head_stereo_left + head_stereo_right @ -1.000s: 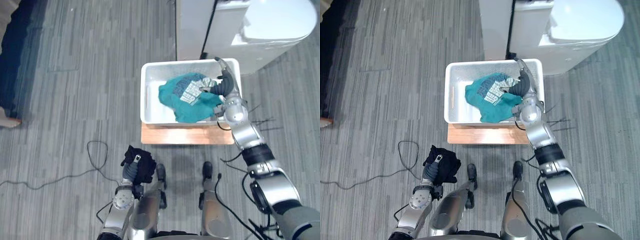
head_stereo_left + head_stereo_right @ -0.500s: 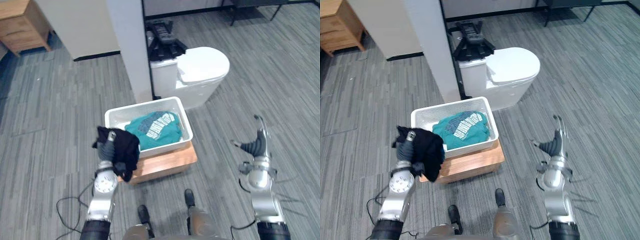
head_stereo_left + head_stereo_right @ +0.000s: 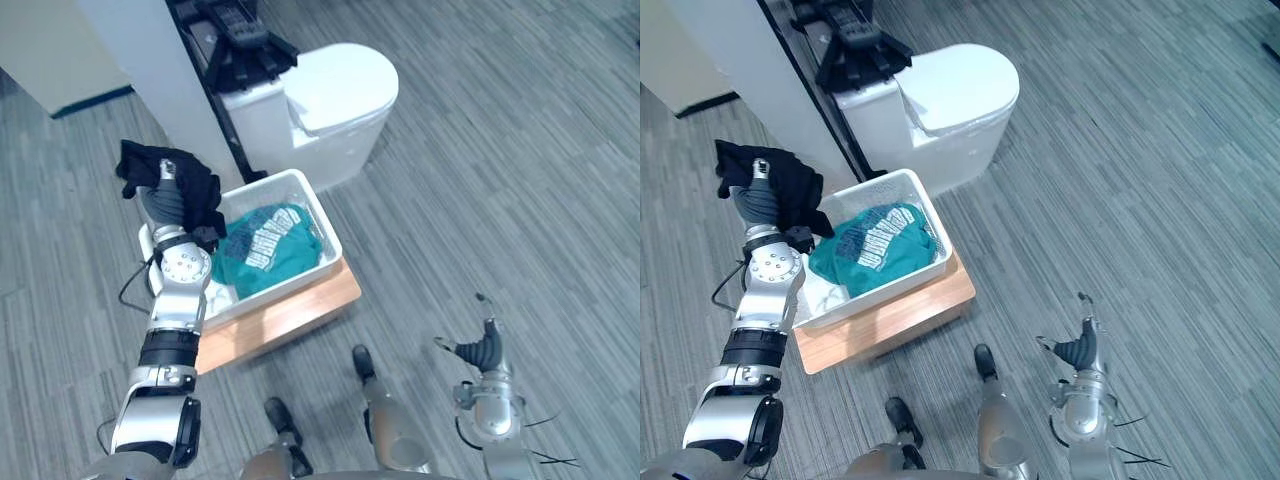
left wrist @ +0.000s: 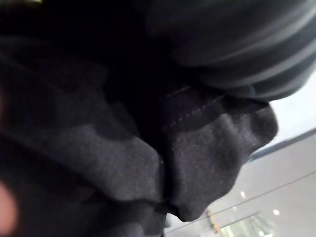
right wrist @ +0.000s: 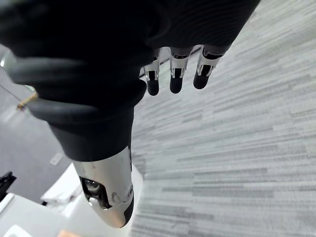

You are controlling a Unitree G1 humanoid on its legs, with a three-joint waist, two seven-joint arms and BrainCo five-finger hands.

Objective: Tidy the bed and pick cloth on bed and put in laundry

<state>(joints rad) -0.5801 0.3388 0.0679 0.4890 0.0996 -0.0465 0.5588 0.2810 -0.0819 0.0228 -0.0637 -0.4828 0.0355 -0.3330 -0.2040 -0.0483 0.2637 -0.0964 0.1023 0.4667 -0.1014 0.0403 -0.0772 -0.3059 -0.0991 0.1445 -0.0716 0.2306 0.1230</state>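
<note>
This is looking like a mock-up home room inside a larger hall: grey striped flooring (image 3: 500,180) is running throughout, a white toilet (image 3: 330,95) is standing in the open beside a white column (image 3: 150,70), and a white laundry basket (image 3: 292,281) is sitting on a low wooden platform (image 3: 290,315)

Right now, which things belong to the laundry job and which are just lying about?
Job: black cloth, gripped by left hand; white basket; teal shirt inside it.
Just there: wooden platform under basket; white lidded unit; idle right hand.
</note>
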